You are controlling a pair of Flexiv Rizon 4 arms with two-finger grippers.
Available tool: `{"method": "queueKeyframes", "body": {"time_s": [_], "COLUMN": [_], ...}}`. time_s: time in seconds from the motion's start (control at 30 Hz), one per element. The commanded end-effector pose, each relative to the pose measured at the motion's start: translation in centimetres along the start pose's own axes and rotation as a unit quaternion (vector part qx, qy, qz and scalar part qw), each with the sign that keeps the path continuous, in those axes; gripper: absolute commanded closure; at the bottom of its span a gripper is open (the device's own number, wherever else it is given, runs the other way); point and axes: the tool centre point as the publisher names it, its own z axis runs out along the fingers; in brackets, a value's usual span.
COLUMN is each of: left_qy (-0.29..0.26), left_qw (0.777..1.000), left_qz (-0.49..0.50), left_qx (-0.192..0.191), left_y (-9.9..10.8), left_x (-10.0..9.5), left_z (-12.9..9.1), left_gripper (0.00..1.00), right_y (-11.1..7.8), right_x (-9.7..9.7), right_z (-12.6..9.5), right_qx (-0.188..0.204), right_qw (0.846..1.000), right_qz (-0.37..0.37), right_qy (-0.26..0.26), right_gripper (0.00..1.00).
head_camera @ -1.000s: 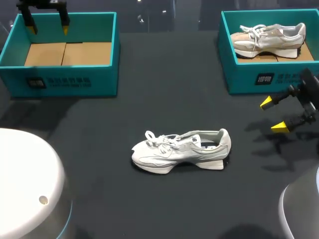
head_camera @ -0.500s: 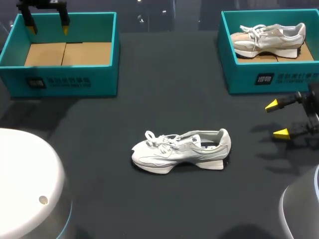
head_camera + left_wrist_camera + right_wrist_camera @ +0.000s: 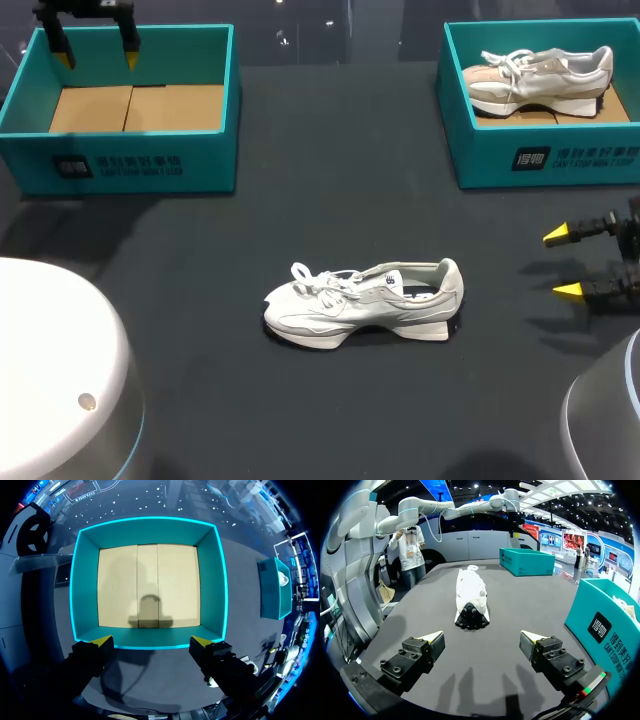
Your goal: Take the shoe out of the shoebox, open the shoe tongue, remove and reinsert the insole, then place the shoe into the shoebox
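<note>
right tool has drawn back from the white shoe over the last second, sliding out toward the shoe's heel side and slightly nearer the robot. shoe itself has not shifted. left tool unchanged.

white shoe lies on its sole on the dark surface, toe toward the robot's left, heel toward the right, laces loose over the tongue. nothing touches it.

right tool sits well apart from the shoe, off beyond its heel, fingers spread wide, nothing between them. in the right wrist view the shoe lies ahead of the released tool, heel end facing it.

left tool hangs far from the shoe, beyond its toe and to the left, over the back wall of the empty shoebox. its fingers are parted and hold nothing; left wrist view shows the tool above the box wall, bare cardboard floor inside.

second shoebox stands beyond the shoe's heel, to the right, holding a beige shoe.
</note>
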Motion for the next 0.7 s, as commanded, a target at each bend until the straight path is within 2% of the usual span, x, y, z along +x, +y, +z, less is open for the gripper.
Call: {"method": "queueKeyframes", "body": {"time_s": [0.03, 0.27, 0.7], "left_qy": [0.0, 0.0, 0.0], "left_qw": [1.0, 1.0, 1.0], "left_qz": [0.0, 0.0, 0.0], "left_qx": [0.0, 0.0, 0.0], "left_y": [0.0, 0.0, 0.0], "left_x": [0.0, 0.0, 0.0], "left_z": [0.0, 0.0, 0.0], "left_gripper": [0.0, 0.0, 0.0], "right_y": [-0.5, -1.1, -1.3], "right_x": [-0.2, 0.3, 2.2], "right_z": [0.4, 1.1, 3.8], "right_qx": [-0.006, -0.013, -0.026], "right_qw": [1.0, 1.0, 0.999], "right_qz": [0.002, 0.006, 0.021], "right_qy": [0.002, -0.001, -0.037], "right_gripper": [0.0, 0.0, 0.0]}}
